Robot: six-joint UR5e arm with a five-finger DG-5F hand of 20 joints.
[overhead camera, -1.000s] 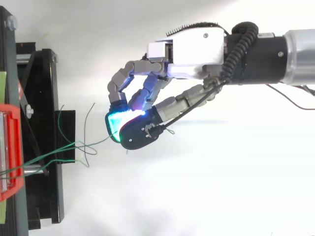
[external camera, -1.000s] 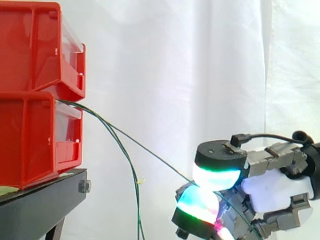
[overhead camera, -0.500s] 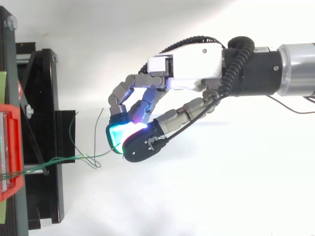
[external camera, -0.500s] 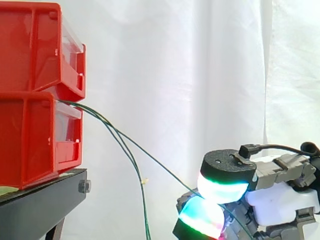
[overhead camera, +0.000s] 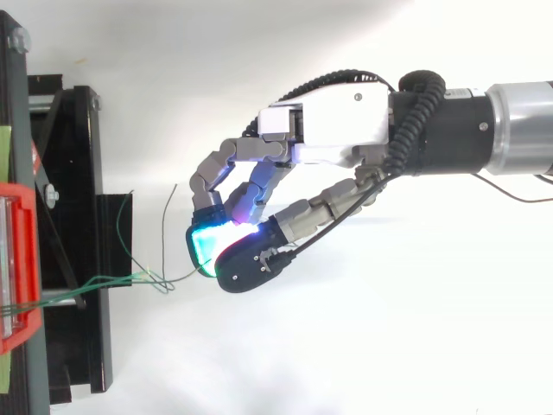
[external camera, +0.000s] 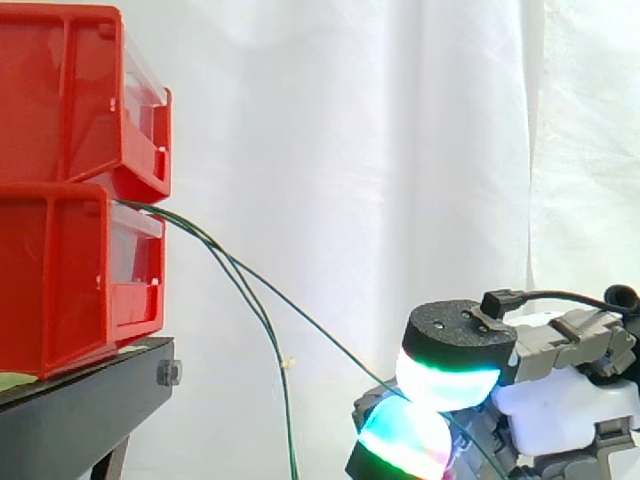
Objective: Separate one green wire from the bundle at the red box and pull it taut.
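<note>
Pinching one green wire (external camera: pixel 300 308) between glowing fingertips (external camera: pixel 445 385), the robot hand (overhead camera: pixel 328 138) holds it stretched from the red bins (external camera: pixel 60 190).

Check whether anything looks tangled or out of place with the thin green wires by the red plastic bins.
Slightly: beside the black stand, the thin green wires cross in a small loop, so the strand pinched by the hand is not cleanly free. Other strands droop slack from the lower red plastic bin.
</note>
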